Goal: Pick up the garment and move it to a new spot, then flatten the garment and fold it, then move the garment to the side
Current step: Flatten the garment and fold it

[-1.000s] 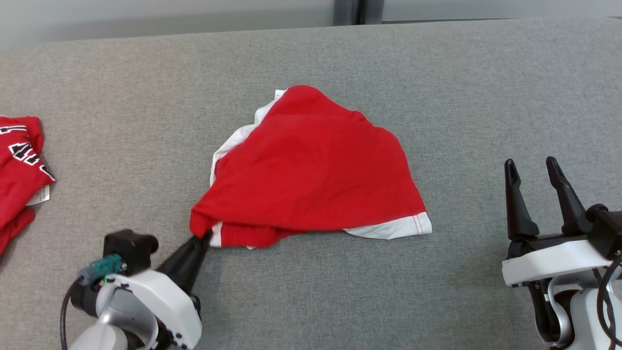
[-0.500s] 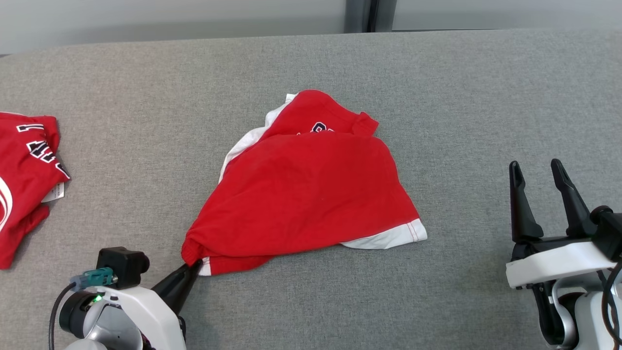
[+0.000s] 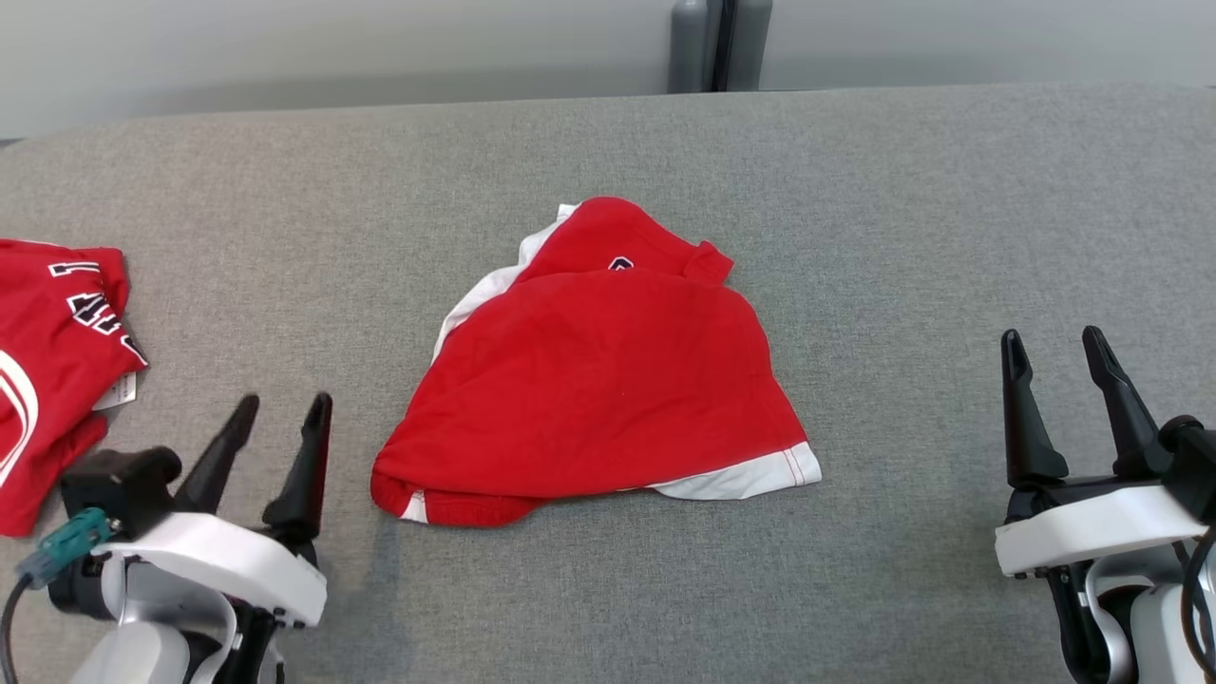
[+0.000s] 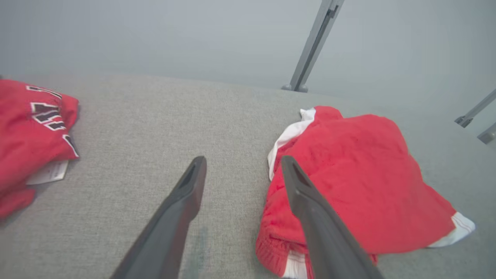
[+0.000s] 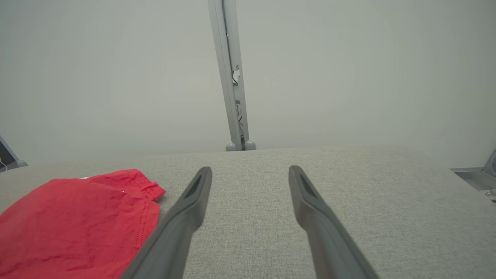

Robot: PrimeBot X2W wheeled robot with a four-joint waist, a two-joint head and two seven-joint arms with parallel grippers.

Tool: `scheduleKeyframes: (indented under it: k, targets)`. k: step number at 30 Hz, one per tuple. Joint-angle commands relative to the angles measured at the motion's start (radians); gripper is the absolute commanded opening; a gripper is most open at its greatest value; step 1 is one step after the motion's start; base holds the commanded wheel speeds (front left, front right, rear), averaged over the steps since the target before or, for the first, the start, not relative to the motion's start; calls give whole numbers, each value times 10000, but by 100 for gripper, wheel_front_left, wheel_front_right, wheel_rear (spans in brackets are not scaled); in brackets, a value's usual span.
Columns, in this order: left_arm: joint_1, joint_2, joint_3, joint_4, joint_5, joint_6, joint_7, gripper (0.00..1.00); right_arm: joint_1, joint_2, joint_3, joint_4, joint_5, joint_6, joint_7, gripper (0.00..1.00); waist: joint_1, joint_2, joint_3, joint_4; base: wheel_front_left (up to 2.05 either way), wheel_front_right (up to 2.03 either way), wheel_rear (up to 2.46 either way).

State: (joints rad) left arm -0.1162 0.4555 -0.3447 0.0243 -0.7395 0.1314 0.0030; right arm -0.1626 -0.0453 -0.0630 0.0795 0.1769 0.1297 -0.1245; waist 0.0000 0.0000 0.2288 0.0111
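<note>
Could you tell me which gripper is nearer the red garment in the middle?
Left. The left gripper sits just off the near left corner of the red garment; the right gripper stands well off to its right.

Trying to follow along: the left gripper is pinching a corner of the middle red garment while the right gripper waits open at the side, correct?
Not quite: the left gripper is open, apart from the red garment, as the head view shows. The right gripper does wait open at the side.

Left hand (image 3: 285, 404) and right hand (image 3: 1051, 335) low at either side, fingers wide apart (both empty).
</note>
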Motion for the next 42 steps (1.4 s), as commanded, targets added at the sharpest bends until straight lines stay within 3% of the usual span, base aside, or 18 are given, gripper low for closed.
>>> scheduleKeyframes:
  k: [1, 7, 13, 18, 37, 42]
  targets:
    - [-272, -140, 199, -75, 78, 101, -416, 100, 62, -73, -71, -50, -29, 20, -2, 100, 0, 0, -91, 3, 0, 0, 0]
    - [-580, -497, 576, 14, 400, 260, -1852, 100, 201, -75, -92, -147, -137, 20, 98, 100, 0, 0, -410, -42, 0, 0, 0]
    - [-799, -634, 692, -139, 1174, 368, -2505, 100, 306, -73, -100, -240, -238, 20, 205, 100, 0, 0, -674, -96, 0, 0, 0]
    - [-422, -536, 657, -287, 1733, 593, -2583, 100, 471, -73, -67, -334, -275, 20, 280, 100, 0, 0, -711, -123, 0, 0, 0]
    - [-59, -457, 570, -453, 1749, 736, -2480, 100, 436, -73, -73, -315, -167, 20, 326, 100, 0, 0, -642, -4, 0, 0, 0]
    - [-591, -359, 99, -648, 1952, 516, -1881, 100, 320, -73, -61, -401, -159, 20, 323, 100, 0, 0, -423, 25, 0, 0, 0]
